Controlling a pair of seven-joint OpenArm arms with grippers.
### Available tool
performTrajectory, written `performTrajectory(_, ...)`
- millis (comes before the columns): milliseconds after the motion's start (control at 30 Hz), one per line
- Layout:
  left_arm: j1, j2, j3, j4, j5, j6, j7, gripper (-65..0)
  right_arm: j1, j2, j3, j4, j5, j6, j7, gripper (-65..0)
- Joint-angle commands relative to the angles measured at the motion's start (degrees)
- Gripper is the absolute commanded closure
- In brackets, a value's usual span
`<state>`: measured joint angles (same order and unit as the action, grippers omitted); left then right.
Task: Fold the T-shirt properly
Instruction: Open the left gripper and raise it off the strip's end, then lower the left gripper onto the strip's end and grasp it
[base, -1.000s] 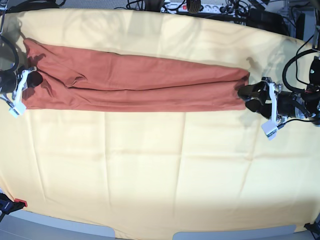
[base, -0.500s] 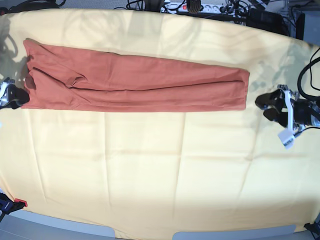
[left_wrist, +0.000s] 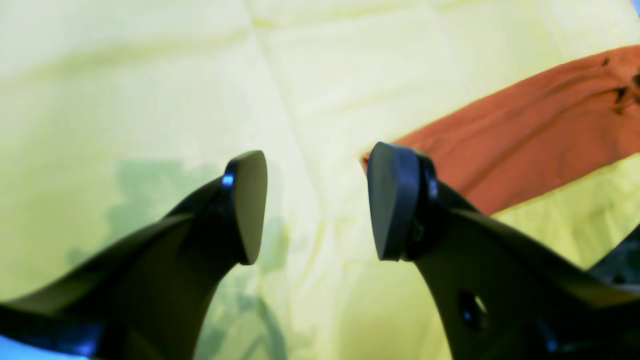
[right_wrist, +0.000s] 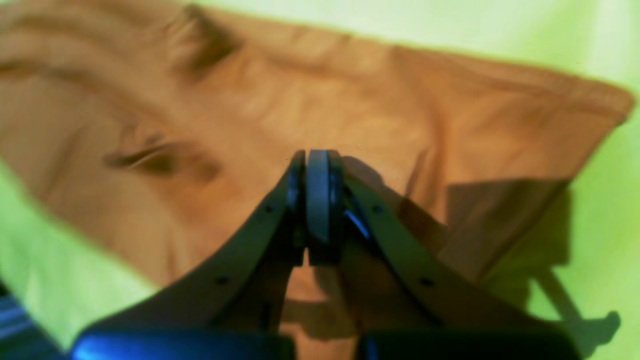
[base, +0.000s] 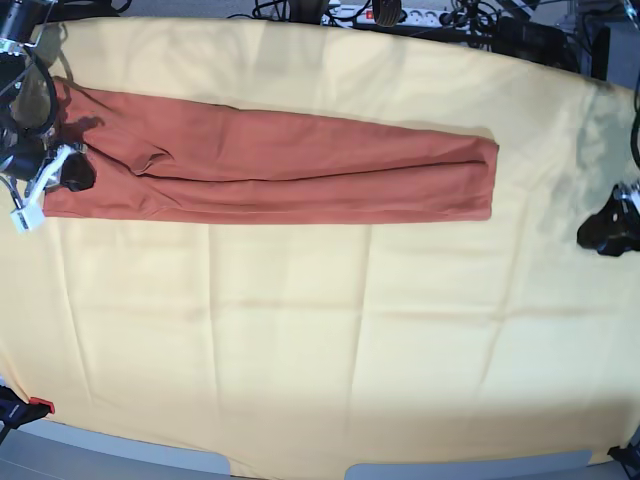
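T-shirt (base: 270, 170): folded into a long strip on the yellow cloth (base: 320, 340), long axis running arm to arm. Right gripper (right_wrist: 317, 200): jaws pressed together, empty, over the strip's end, nearer arm. Left gripper (left_wrist: 315, 205): jaws wide, empty, clear of the opposite end.

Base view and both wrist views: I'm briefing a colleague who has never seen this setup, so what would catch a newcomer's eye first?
The T-shirt, rust orange and folded into a long narrow strip, lies across the far half of the pale yellow cloth. The right gripper is shut over the strip's end at the base view's left. The left gripper hangs open over bare cloth off the other end.
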<state>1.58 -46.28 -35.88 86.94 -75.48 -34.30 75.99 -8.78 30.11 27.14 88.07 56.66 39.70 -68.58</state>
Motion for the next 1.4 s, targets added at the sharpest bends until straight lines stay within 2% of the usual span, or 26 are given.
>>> performTrajectory(0,0.8,-0.3,-1.6,0.7,-0.3,0.0,-1.2,-34.5,0.7,0.7,0.6,0.7,0.0,0.3,1.2,0.0)
performTrajectory(167,5.9,4.9,-4.3,0.7,3.1,0.1,-3.7,-34.5,-1.3,-2.4,0.6,0.6,-2.3,0.3,1.6,0.0)
performTrajectory(233,6.8,6.4,-4.3,0.7,3.3,0.3,-4.0,-34.5,-2.2,-3.3,0.6,0.6,-5.3,0.3,2.2,0.0)
performTrajectory(300,7.0,7.9,-4.3,0.7,3.6,0.5,-4.2,-34.5,-3.2,-3.6,0.6,0.6,-6.8,0.3,2.8,0.0)
performTrajectory(367,7.0,9.0,-4.3,0.7,6.7,0.7,-5.7,-34.5,-4.1,-3.6,0.6,0.6,-6.8,0.3,3.5,0.0)
performTrajectory(500,7.3,11.3,-4.2,0.7,14.3,6.0,-9.2,-34.5,-4.1,-3.6,0.6,0.6,-7.2,0.3,3.5,0.0)
performTrajectory(533,7.6,11.9,-4.2,0.7,14.9,6.4,-9.4,-34.5,-4.1,-3.6,0.6,0.6,-7.1,0.3,3.5,0.0)
performTrajectory(667,8.0,13.9,-2.2,0.7,14.7,6.3,-10.3,-34.5,-4.0,-3.6,0.6,0.6,-5.0,0.3,3.4,0.0)
performTrajectory(800,8.0,15.0,4.0,0.7,15.3,5.6,-11.2,-34.5,-4.1,-3.6,0.6,0.6,-4.4,0.3,3.0,0.0)
performTrajectory(933,8.0,17.0,9.2,0.7,18.1,5.7,-16.0,-34.5,-4.1,-3.6,0.6,0.6,-4.4,0.3,2.8,0.0)
performTrajectory(1167,7.9,22.8,13.8,0.7,17.7,5.5,-15.6,-34.5,-4.0,-3.6,0.6,0.6,-4.2,0.3,2.4,0.0)
performTrajectory(1367,7.3,25.2,15.2,0.7,15.4,2.8,-15.6,-32.9,-4.0,-3.6,0.6,0.6,-4.1,0.3,2.4,0.0)
